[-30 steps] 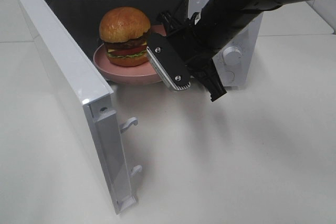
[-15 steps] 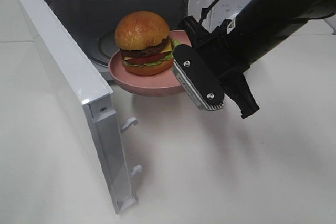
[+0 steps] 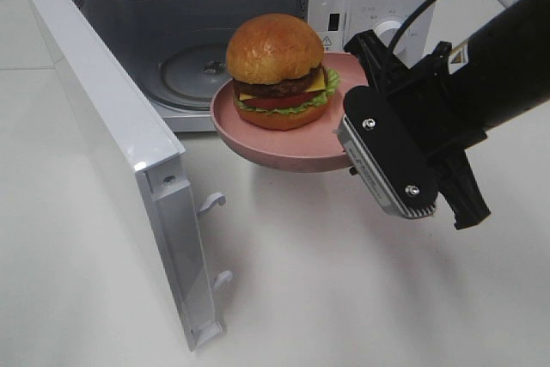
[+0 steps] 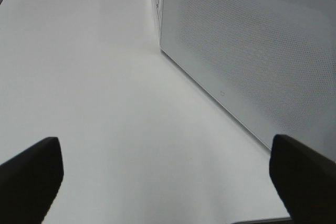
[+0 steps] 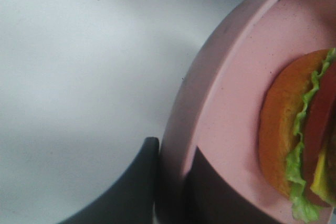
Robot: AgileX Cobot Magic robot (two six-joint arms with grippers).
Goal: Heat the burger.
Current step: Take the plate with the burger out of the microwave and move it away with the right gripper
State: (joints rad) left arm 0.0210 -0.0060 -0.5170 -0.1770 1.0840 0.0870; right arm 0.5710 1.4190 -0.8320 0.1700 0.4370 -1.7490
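A: Far left, the microwave door (image 3: 112,139) stands swung wide open; the left end effector (image 4: 168,174) hangs beside the microwave's (image 3: 258,6) outer wall, fingers spread fully, gripping nothing.

B: And the cavity?

A: Glass turntable (image 3: 193,62) bare. Just in front of the opening, above the table (image 3: 344,281), sits the burger (image 3: 278,70), upright on a pink plate (image 3: 258,135).

B: Who's carrying it?

A: Right end effector (image 3: 357,139), clamped narrow on the plate's rim. The burger lies to its left, near the fingers (image 5: 139,182) but clear of them.
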